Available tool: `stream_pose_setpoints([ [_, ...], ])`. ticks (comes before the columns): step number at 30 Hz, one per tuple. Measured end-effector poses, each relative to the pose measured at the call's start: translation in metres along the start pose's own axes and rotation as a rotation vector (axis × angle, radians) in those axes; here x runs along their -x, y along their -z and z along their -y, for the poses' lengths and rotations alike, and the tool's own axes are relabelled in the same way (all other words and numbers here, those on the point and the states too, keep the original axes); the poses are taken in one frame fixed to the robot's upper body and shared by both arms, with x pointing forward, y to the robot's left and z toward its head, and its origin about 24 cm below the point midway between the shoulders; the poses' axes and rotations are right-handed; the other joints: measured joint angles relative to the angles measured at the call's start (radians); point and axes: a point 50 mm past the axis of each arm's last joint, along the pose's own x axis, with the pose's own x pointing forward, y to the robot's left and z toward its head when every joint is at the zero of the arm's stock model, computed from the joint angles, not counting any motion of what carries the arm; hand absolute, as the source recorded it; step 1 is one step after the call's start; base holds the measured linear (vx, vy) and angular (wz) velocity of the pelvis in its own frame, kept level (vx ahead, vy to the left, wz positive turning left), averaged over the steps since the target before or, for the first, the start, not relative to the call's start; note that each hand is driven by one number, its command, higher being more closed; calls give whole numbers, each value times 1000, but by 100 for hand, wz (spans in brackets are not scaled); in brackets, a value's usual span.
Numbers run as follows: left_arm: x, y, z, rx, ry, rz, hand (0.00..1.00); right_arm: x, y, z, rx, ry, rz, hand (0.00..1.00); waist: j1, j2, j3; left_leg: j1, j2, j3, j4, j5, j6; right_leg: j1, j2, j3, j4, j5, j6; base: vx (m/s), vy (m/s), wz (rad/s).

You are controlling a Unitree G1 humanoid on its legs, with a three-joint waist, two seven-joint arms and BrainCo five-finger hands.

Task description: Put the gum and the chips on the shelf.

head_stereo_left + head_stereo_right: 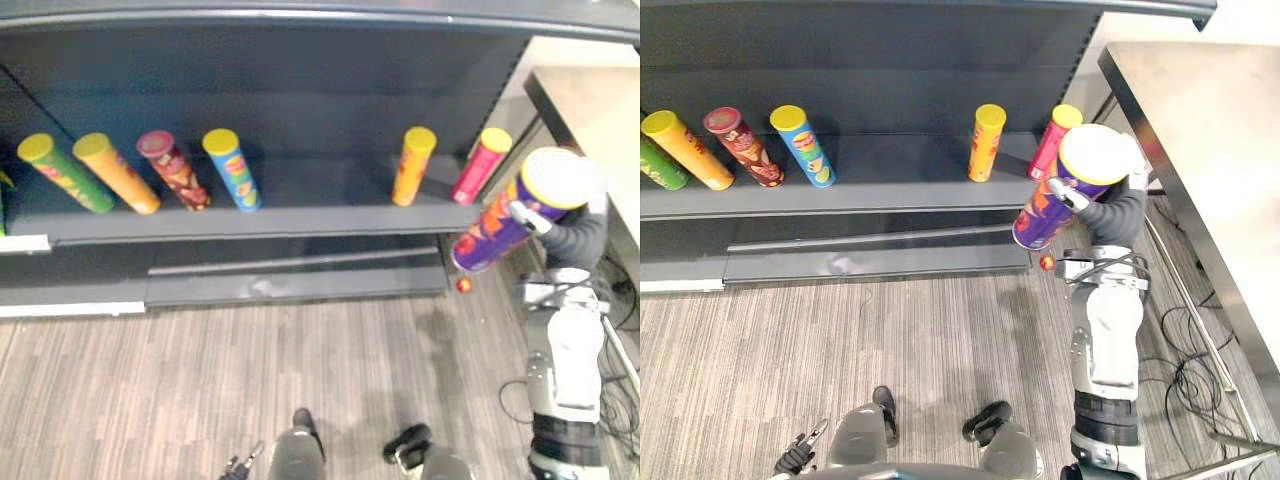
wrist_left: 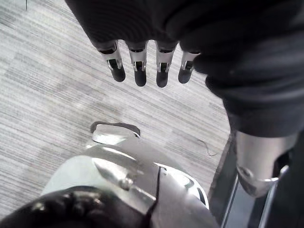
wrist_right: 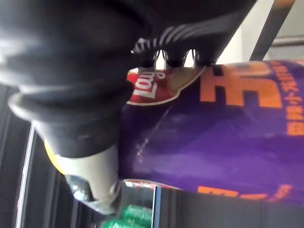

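Item: purple chips can [image 1: 500, 220], tilted, clasped round its body by the curled fingers of the right hand [image 1: 572, 238], off the right end of the shelf [image 1: 250, 224] and just beside the pink can [image 1: 480, 165] standing at that end. Left hand [image 2: 140, 66]: idle above the floor, fingers loose and straight, holding nothing. Risk: a tilted approach would likely clip the pink can and tip it over the front edge, and a tall can released off-vertical may topple.

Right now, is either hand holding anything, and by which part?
The right hand grips the purple chips can round its body; left hand holds nothing.
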Motion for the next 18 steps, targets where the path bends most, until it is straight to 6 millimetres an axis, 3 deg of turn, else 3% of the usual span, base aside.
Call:
stream_pose_setpoints([
  [2,0,-3,0,11,1,15,0,1,1,-1,3,-8,-5,100,-1,7,3,7,-15,-36,11,-18,20,0,-58,10,111,45,-24,4,160,52],
  [3,0,-5,0,10,2,24,0,0,1,-1,12,-10,-5,100,-4,11,4,16,-30,-63,8,-19,32,-12,-87,53,184,86,-72,56,274,104],
  [4,0,-8,-1,3,1,38,0,0,0,-1,42,-29,-1,100,-15,31,7,28,-56,-128,9,-17,52,-80,-105,224,294,147,-162,93,236,97],
  [6,0,-12,-1,-21,7,52,0,-1,-1,-2,57,-42,1,100,-13,33,8,30,-61,-171,4,-21,70,-130,-44,395,303,70,-90,123,157,94],
  [7,-1,-14,-5,-36,-1,56,0,-1,0,-6,52,-74,2,100,-10,32,7,39,-83,-215,-14,-22,85,-169,64,561,204,-18,-43,166,92,94],
  [10,-1,-13,-4,-37,4,50,0,0,0,-7,51,-87,-1,100,-17,36,10,58,-139,-275,-34,-15,87,-208,129,657,63,-12,-26,171,30,92],
  [13,-2,-16,0,-55,20,54,0,5,2,-5,58,-84,-20,100,-33,31,7,63,-190,-381,-28,-18,74,-234,177,795,-64,14,13,220,-86,135],
  [14,-3,-14,1,-58,22,45,0,8,4,-4,61,-86,-33,100,-42,27,5,66,-211,-426,-24,-24,57,-233,178,839,-81,35,35,264,-203,152],
  [15,-3,-12,-1,-64,19,31,0,12,4,-3,62,-86,-39,100,-48,17,-1,68,-228,-456,-10,-39,31,-217,169,851,-100,98,48,308,-289,140],
  [16,-3,-11,-1,-63,16,25,0,12,3,-3,65,-89,-38,100,-46,17,-2,68,-227,-461,-1,-47,18,-208,164,836,-94,65,66,289,-315,86],
  [17,-1,-2,3,-48,22,-1,0,11,2,-5,57,-94,-31,100,-33,48,-5,60,-187,-459,5,-46,2,-200,197,814,-101,57,59,255,-307,38],
  [18,1,7,6,-36,28,-27,0,12,1,-5,52,-96,-29,100,-34,58,-11,54,-158,-460,-15,-38,-15,-198,217,786,-110,45,39,188,-241,27],
])
